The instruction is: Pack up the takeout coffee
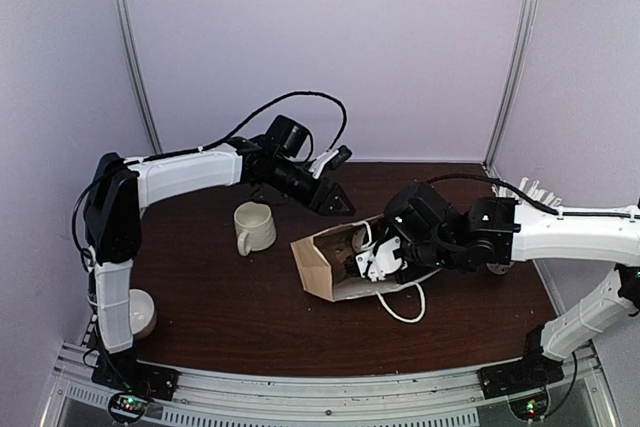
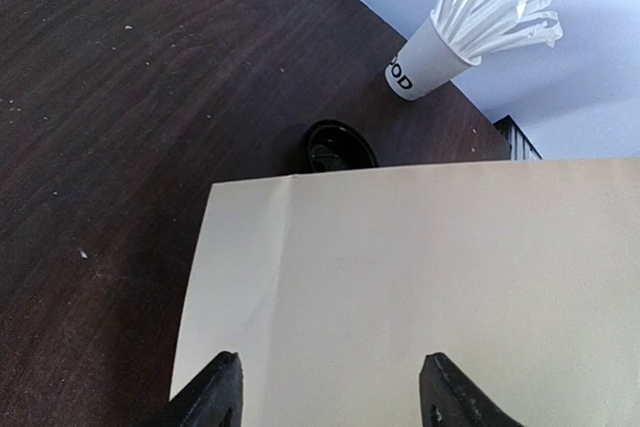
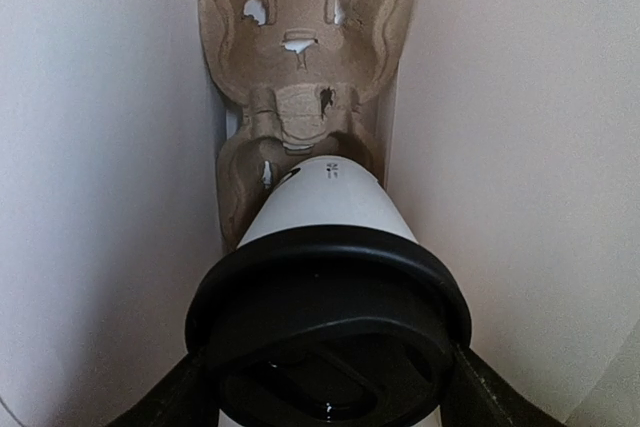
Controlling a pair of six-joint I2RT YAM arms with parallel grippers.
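The takeout coffee (image 3: 325, 202), a white paper cup with a black lid (image 3: 330, 297), is inside the paper bag (image 1: 318, 265), which lies on its side. My right gripper (image 3: 325, 402) is shut on the cup just under the lid, and reaches into the bag's mouth in the top view (image 1: 372, 259). The cup's base points at the near pocket of a brown pulp cup carrier (image 3: 300, 7) deep in the bag. My left gripper (image 2: 333, 392) is open and empty, hovering over the bag's outer side (image 2: 420, 277), at the bag's far edge in the top view (image 1: 338, 201).
A cream mug (image 1: 253, 227) stands left of the bag. A white cup of straws (image 2: 430, 57) stands at the back right, with a loose black lid (image 2: 338, 147) on the table near it. The bag's white cord handle (image 1: 405, 307) lies in front. A white object (image 1: 140, 312) sits at the left edge.
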